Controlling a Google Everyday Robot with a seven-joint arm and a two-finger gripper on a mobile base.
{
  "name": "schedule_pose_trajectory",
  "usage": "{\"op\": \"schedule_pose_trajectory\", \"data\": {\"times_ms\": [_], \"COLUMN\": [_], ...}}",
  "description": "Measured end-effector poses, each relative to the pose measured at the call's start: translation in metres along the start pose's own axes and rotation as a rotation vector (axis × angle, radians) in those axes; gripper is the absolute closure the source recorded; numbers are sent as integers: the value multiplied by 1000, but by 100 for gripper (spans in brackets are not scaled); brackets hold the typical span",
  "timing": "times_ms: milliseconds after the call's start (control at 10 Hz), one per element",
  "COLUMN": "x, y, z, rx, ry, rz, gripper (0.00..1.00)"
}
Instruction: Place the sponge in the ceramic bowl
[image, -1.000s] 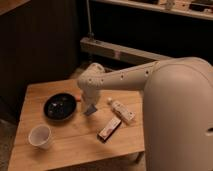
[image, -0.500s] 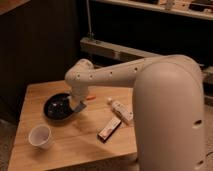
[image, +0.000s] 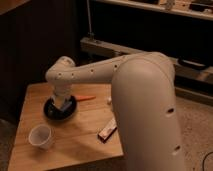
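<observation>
The black ceramic bowl (image: 70, 113) sits on the left part of the wooden table (image: 75, 145). My gripper (image: 62, 101) hangs straight down over the bowl's middle, at the end of the white arm that reaches in from the right. A small blue-grey sponge (image: 64, 104) shows at its tip, just above the inside of the bowl, with the gripper opening to let it go. The arm hides the back of the bowl.
A small white cup (image: 40, 136) stands near the table's front left. A long dark-and-tan box (image: 107, 129) lies front right, an orange object (image: 86, 97) just right of the bowl. Behind the table are a dark wall and shelving.
The arm has swung left across the table, carrying the sponge from near the box to a spot over the bowl and starting to let it go there.
</observation>
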Motion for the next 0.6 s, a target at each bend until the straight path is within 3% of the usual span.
{"op": "schedule_pose_trajectory", "data": {"times_ms": [300,400,600], "x": [2,4,7], "y": [4,2,-3], "z": [13,18,20], "rx": [-77,-103,-116], "ry": [-31,-54,-71], "rz": [-8,9,28], "gripper": [25,20,20]}}
